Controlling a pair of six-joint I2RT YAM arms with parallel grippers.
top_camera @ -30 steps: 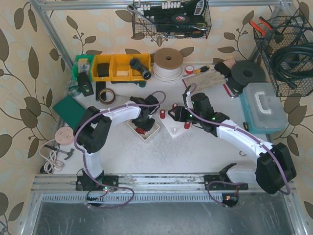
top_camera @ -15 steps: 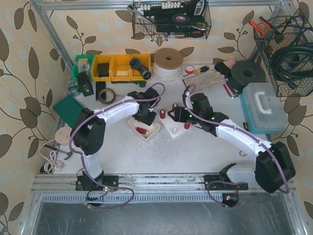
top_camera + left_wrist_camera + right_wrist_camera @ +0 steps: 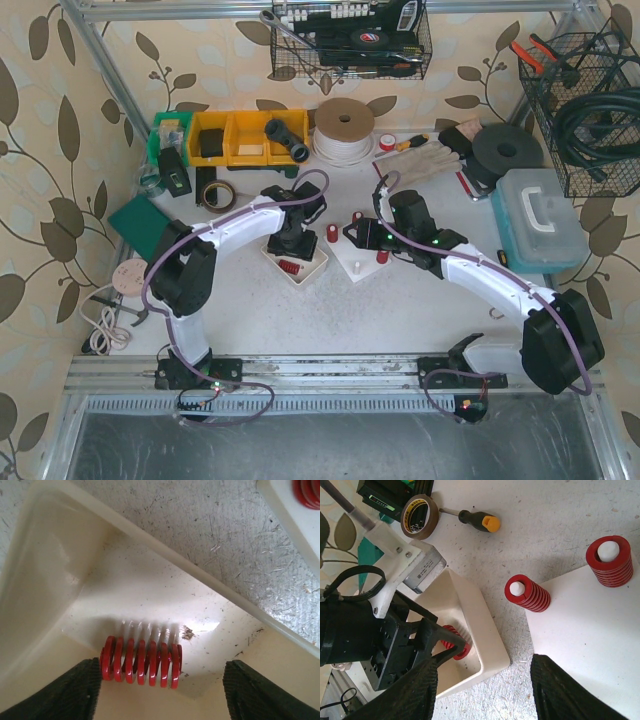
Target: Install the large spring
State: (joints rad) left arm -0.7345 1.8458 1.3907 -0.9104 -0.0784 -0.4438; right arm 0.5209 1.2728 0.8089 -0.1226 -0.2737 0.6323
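We note yellow bins (image 3: 232,137) along far wall, left of centre; spool of white cord (image 3: 344,130) just right of them. Brown tape roll (image 3: 216,194) on near side of bins, screwdriver (image 3: 472,519) lying beside it. Work gloves (image 3: 432,150) and black disc (image 3: 507,151) far right; clear toolbox (image 3: 541,217) nearer, at right edge. We spot green pad (image 3: 140,222) at left, with wooden disc (image 3: 131,276) and coiled white cable (image 3: 105,325) nearer still. Wire basket (image 3: 350,40) hangs on far wall, second wire basket (image 3: 590,110) at right.

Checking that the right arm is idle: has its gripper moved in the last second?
No. The right gripper stays in place beside the white block.
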